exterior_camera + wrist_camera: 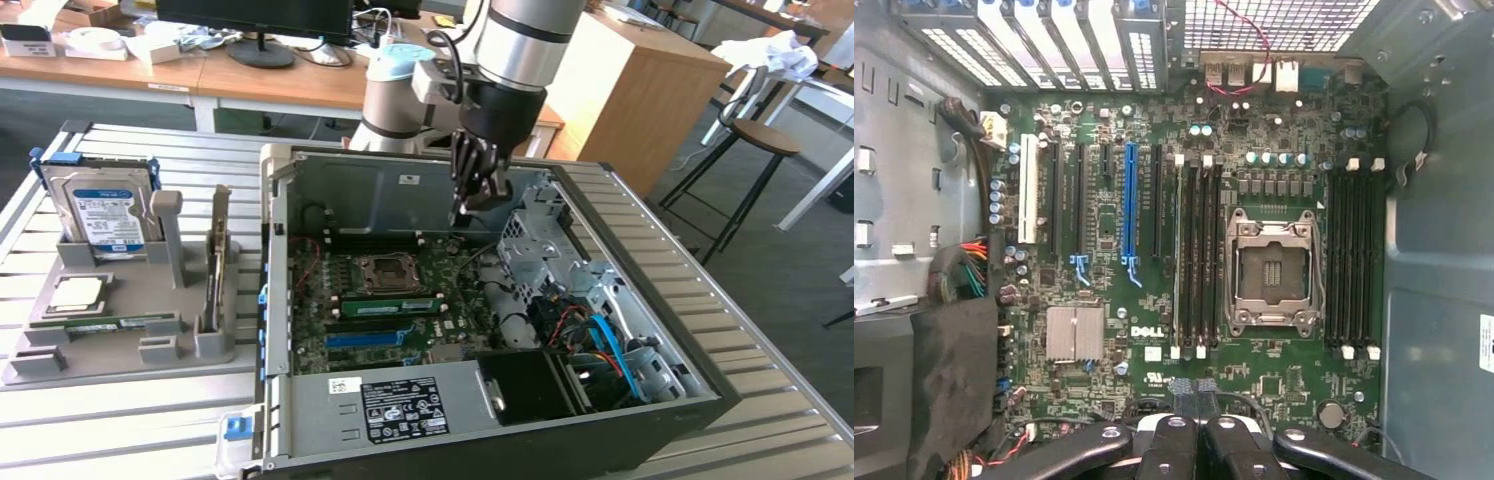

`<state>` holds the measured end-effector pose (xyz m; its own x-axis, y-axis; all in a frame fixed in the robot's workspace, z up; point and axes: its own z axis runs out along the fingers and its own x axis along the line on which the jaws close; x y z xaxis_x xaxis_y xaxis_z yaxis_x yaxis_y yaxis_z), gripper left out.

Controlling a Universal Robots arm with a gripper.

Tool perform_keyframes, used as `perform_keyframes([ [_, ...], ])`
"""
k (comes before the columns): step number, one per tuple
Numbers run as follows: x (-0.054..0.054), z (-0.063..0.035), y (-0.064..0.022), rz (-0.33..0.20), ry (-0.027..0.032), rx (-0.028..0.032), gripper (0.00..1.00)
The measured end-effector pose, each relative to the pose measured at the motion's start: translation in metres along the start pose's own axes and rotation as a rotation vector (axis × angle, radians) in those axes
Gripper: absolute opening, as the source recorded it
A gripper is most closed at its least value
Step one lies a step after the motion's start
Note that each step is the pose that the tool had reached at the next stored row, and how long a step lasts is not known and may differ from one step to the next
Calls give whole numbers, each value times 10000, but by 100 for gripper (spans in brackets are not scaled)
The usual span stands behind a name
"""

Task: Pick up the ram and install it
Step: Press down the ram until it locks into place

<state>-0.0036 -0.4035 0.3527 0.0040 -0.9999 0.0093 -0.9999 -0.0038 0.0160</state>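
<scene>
Claw (478, 203) hangs over the open PC case (360, 190), tips pinched together, and I see nothing held. Ram (110, 322) lies flat in the grey holder (120, 352) on the table (120, 425), at the exterior view's left, well apart from claw. Second green stick (387, 303) stands in a motherboard slot

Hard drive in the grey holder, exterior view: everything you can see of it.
The hard drive is a silver metal block with a blue and white label facing the camera and blue plastic rails on its sides. It stands upright, slotted into the grey holder on the slatted table, at the exterior view's left of the open computer case. Only the holder touches it; the claw hangs apart, over the case.
</scene>
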Motion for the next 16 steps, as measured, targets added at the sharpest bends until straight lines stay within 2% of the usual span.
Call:
perform_keyframes([
  [16,-1,86,-1,0,0,0,10],
])
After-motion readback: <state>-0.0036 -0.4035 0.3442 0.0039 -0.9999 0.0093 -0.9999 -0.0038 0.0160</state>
